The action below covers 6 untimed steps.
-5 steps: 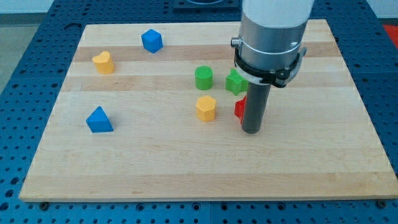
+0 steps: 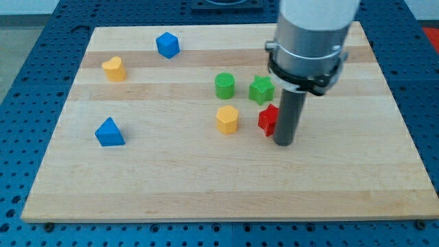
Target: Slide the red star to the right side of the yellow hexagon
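Our tool is a straight dark rod with no jaws to open or close, so it grips nothing; my tip [image 2: 284, 142] rests on the counter [image 2: 206, 185] a little to the view's right of centre. Just beside the rod, at its 9 o'clock, sits the red star [image 2: 268, 119], its right edge touching or nearly touching the rod; we cannot tell which. From the star, the yellow hexagon [image 2: 227, 119] lies at 9 o'clock, near but apart, so the star already stands on the hexagon's right side. At the star's 12 o'clock we see a green star [image 2: 260, 89], close above it and just left of the arm's grey body. At 10 o'clock from the red star stands a green cylinder [image 2: 224, 85], directly at the hexagon's 12 o'clock. Well apart, toward the view's left, lie a blue triangular block [image 2: 109, 132] at the hexagon's 9 o'clock, a yellow heart-like block [image 2: 114, 68] at its 10 o'clock, and a blue angular block [image 2: 167, 45] at about 11 o'clock, near the top edge.
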### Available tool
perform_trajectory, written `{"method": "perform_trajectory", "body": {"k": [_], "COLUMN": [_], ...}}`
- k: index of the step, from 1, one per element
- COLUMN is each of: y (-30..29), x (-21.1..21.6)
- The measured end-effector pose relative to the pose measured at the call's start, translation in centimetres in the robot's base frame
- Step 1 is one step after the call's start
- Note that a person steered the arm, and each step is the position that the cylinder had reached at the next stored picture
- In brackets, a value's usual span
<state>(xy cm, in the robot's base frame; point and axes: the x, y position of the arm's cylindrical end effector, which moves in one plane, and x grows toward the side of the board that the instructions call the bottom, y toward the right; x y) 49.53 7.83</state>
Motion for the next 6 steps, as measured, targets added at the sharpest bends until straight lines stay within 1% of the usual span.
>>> {"method": "perform_trajectory", "body": {"k": [1,2,3,4,6], "y": [0.0,2.5,3.3,2.7,0.1], "x": [0.0,0.0,-2.2,-3.6,-2.6]}}
